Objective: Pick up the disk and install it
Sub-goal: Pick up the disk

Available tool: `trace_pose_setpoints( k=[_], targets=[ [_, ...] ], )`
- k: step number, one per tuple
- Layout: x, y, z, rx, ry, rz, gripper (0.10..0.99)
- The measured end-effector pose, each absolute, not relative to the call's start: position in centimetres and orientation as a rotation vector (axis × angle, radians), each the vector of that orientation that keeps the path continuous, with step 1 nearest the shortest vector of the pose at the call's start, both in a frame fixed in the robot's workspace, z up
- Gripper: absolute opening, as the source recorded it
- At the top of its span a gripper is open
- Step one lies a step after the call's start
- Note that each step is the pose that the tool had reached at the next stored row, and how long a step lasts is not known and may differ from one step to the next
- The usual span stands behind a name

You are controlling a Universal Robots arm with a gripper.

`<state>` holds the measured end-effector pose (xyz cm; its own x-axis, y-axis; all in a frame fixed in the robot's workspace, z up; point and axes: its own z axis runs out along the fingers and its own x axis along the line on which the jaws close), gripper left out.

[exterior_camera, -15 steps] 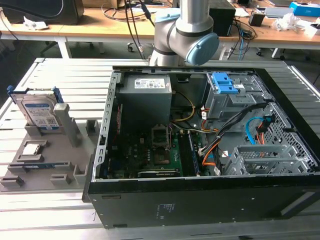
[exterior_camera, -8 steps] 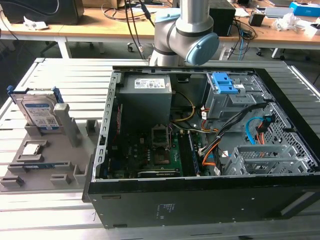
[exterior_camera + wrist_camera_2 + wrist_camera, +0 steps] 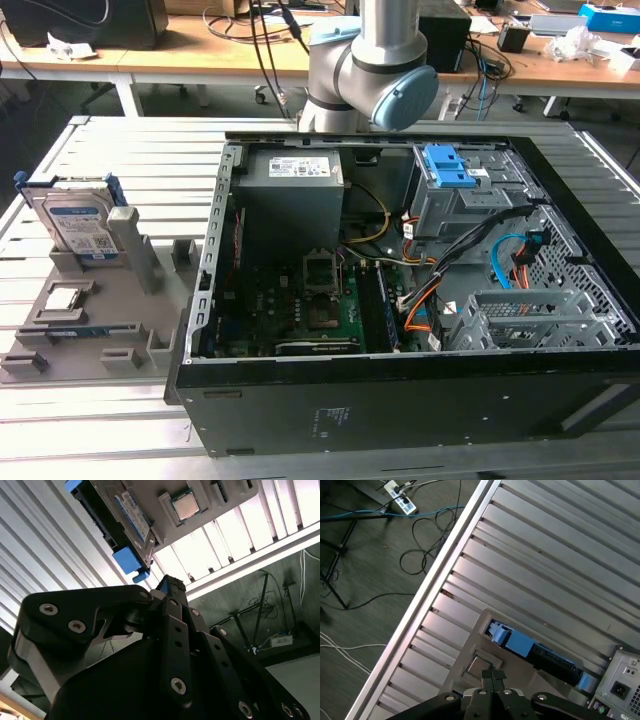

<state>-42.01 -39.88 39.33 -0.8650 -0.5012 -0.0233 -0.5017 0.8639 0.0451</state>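
The disk [image 3: 80,225] stands on edge in a slot of the grey holder [image 3: 120,320] on the slatted table, at the exterior view's left; it is silver with a white-and-blue label and a blue frame. In the second wrist view the disk [image 3: 127,510] and its blue tab lie beyond my gripper [image 3: 165,582]. The first wrist view shows the disk [image 3: 555,660] edge-on, with my gripper [image 3: 492,674] above the holder and apart from it. The black fingertips are pressed together with nothing between them.
An open computer case [image 3: 420,400] lies on the table with its motherboard, cables, grey power supply box [image 3: 290,195] and blue-latched drive cage [image 3: 450,170] exposed. A small square chip [image 3: 186,506] sits in the holder. The arm's joint [image 3: 370,80] hangs behind the case. Floor cables run past the table's edge [image 3: 445,555].
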Motion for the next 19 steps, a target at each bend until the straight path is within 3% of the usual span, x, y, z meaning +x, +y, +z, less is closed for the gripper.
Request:
trace_pose_setpoints(
  k=[19],
  targets=[
    [-42.01, -39.89, 39.33, -1.186, 2.903, 0.079, 0.106]
  ],
)
